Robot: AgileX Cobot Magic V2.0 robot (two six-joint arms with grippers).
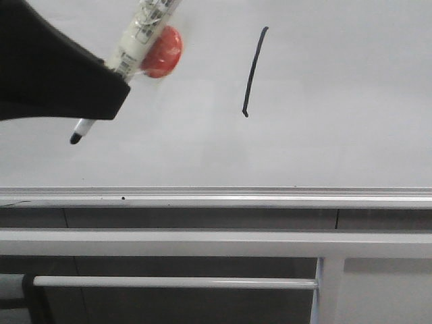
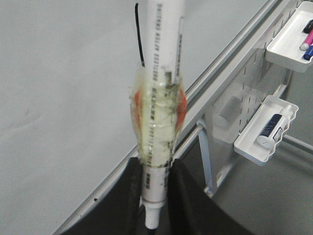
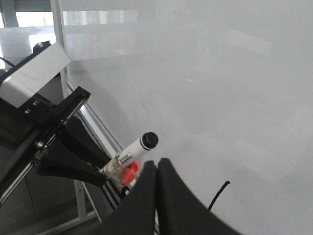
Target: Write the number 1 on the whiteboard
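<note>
On the whiteboard [image 1: 337,101], upper middle of the front view: one black stroke, the number 1 [image 1: 254,71], nearly upright, leaning slightly, small hook at its lower end. Only one mark counted on the board. One silver rail [image 1: 216,197] runs along the board's lower edge.

Left gripper [image 1: 101,88], upper left of the front view, black, clenched on one white marker pen [image 1: 138,37]. Pen tilted, dark tip [image 1: 76,138] pointing down-left, off to the left of the stroke and well apart from it. Whether the tip touches the board cannot be told. One orange-red lump [image 1: 164,51] bound to the pen barrel under clear tape; in the left wrist view the tape wrap [image 2: 156,117] bulges around the barrel just above the gripper fingers [image 2: 124,205].

Right gripper [image 3: 157,169], seen in its own wrist view: two black fingers pressed together, nothing between them. It sits well away from the pen.

Off the board, left wrist view: two white trays on a perforated panel, one [image 2: 266,132] holding a dark cylindrical item, one [image 2: 288,41] holding several coloured pens, count unclear.
</note>
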